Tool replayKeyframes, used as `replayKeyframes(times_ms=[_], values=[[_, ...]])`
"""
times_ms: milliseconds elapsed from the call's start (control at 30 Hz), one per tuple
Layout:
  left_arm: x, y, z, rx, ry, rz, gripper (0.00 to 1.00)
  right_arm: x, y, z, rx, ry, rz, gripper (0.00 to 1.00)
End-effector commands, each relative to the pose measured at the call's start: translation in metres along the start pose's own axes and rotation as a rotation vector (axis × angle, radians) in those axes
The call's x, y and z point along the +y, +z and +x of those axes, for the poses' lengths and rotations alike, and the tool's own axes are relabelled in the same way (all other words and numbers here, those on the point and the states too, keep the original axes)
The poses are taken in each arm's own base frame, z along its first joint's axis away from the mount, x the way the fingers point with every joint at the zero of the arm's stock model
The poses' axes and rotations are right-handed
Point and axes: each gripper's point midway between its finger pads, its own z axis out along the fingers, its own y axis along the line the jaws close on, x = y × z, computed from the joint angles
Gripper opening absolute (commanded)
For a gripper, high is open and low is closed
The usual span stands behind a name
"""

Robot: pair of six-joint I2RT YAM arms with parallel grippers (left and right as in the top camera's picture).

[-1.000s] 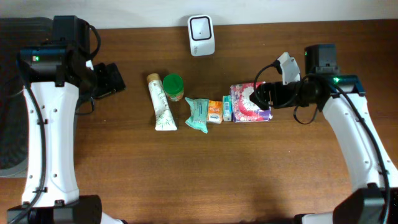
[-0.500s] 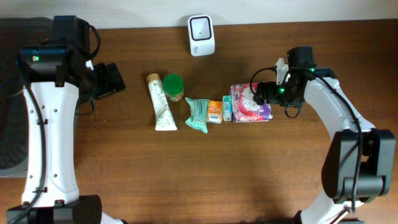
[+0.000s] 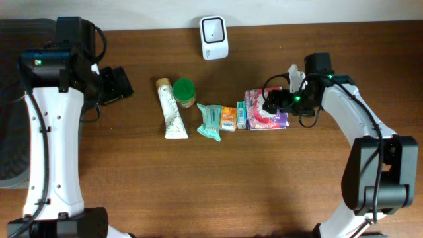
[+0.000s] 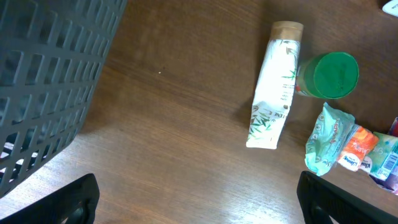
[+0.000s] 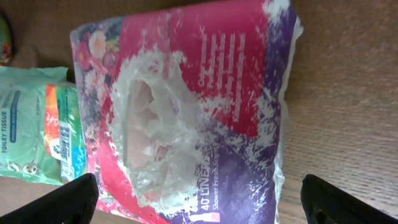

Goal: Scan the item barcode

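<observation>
One floral pack (image 5: 186,112) beneath spread right claw (image 5: 199,199)

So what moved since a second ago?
The right arm swung round, and the right tool edged left over the flowery pink pack, open, holding nothing. The left tool, scanner, tube and green-lidded jar stayed put.

Seen from overhead, the right gripper (image 3: 271,103) hides the far right corner of the pink liner pack (image 3: 254,118) from us. At the right wrist, the pack runs off the bottom edge, and the fingers (image 5: 62,200) show only their tips. At the left wrist, we lose the grey basket (image 4: 50,68) to the left edge and a blue-green packet (image 4: 385,158) to the right. The print on the tube (image 4: 273,93) is too small to read.
</observation>
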Motion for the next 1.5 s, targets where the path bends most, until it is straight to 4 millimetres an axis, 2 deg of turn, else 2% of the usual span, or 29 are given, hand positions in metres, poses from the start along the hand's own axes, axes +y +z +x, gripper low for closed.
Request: replayKeyframes(times_ms=[0,167,300,400,500,600,633,733,800,900,933,1000,1133,1300,1400,1467], values=[[0.003,-0.006,0.001,-0.017,-0.012,-0.002,0.99,0.004,0.005,0.006,0.017,-0.001,-0.042,0.99],[0.003,-0.006,0.001,-0.017,-0.012,-0.002,0.99,0.005,0.008,0.01,0.028,0.003,-0.057,0.99],[0.003,-0.006,0.0,-0.017,-0.012,-0.002,0.99,-0.007,0.015,0.015,0.043,0.012,-0.003,1.0],[0.003,-0.006,0.001,-0.017,-0.012,-0.002,0.99,-0.002,0.008,0.013,0.044,0.016,-0.017,1.0],[0.003,-0.006,0.001,-0.017,-0.012,-0.002,0.99,0.01,-0.023,-0.002,0.0,-0.001,-0.016,0.99],[0.003,-0.006,0.0,-0.017,-0.012,-0.002,0.99,0.012,-0.054,-0.017,-0.051,0.002,-0.005,0.99],[0.003,-0.006,0.001,-0.017,-0.012,-0.002,0.99,0.004,-0.063,-0.023,-0.073,0.021,0.002,0.99],[0.003,-0.006,0.001,-0.017,-0.012,-0.002,0.99,-0.033,-0.077,-0.026,-0.108,0.111,0.029,0.99],[0.003,-0.006,0.001,-0.017,-0.012,-0.002,0.99,-0.041,-0.079,-0.024,-0.104,0.131,0.036,0.98],[0.003,-0.006,0.001,-0.017,-0.012,-0.002,0.99,-0.043,-0.066,-0.015,-0.08,0.131,0.032,0.99],[0.003,-0.006,0.0,-0.017,-0.012,-0.002,0.99,-0.045,-0.057,-0.011,-0.071,0.132,0.03,1.0],[0.003,-0.006,0.001,-0.017,-0.012,-0.002,0.99,-0.048,-0.038,-0.004,-0.049,0.141,0.004,0.96],[0.003,-0.006,0.0,-0.017,-0.012,-0.002,0.99,-0.028,-0.003,0.004,0.01,0.158,-0.18,0.95],[0.003,-0.006,0.0,-0.017,-0.012,-0.002,0.99,-0.002,0.03,0.015,0.089,0.104,-0.215,0.76],[0.003,-0.006,0.001,-0.017,-0.012,-0.002,0.99,0.026,0.042,0.023,0.124,0.034,-0.23,0.62],[0.003,-0.006,0.001,-0.017,-0.012,-0.002,0.99,0.044,0.047,0.028,0.145,-0.009,-0.241,0.59]])
